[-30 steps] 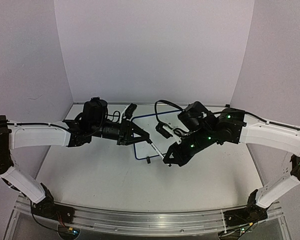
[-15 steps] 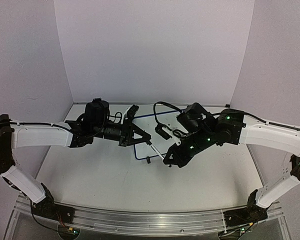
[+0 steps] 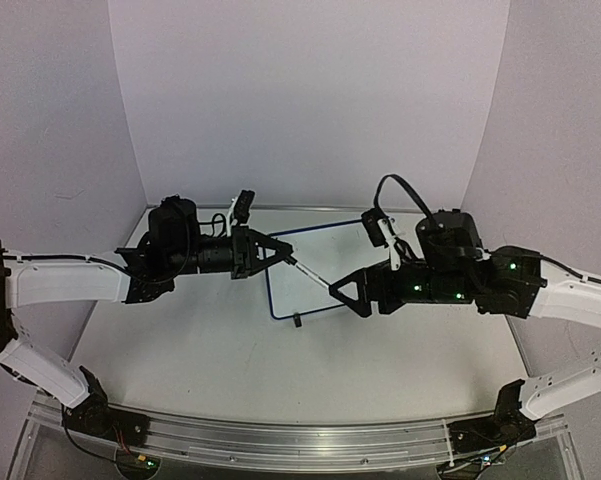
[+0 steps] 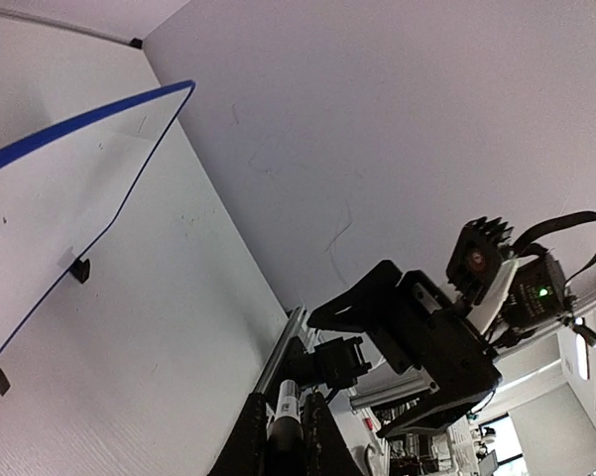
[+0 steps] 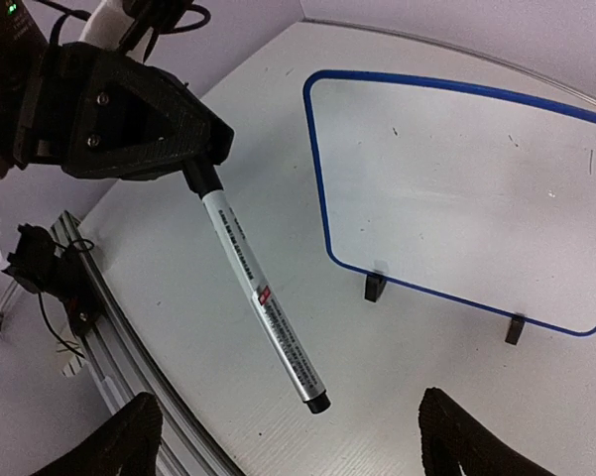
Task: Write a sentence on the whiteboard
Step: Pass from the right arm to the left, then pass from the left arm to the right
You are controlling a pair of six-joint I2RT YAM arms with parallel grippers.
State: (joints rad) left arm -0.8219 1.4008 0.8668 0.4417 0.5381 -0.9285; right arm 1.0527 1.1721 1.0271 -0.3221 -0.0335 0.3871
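Observation:
The whiteboard (image 3: 305,297) stands on two small black feet at mid-table, blue-rimmed; it also shows in the left wrist view (image 4: 40,218) and the right wrist view (image 5: 456,178). The sentence is out of view: the face I see carries only a few specks. A black-and-silver marker pen (image 3: 310,272) hangs aslant in front of the board, with my left gripper (image 3: 278,254) shut on its black end (image 4: 286,412). My right gripper (image 3: 348,290) is open just beyond the pen's free end (image 5: 312,397), its fingers (image 5: 129,441) wide apart and touching nothing.
A metal rail (image 3: 300,440) runs along the near table edge with the arm bases on it. Lilac walls close the back and both sides. The white tabletop (image 3: 200,350) stretches in front of the board.
My right gripper has opened, let go of the pen and drawn back to the right. My left gripper has shut on the pen and now holds it alone, shifted slightly left.

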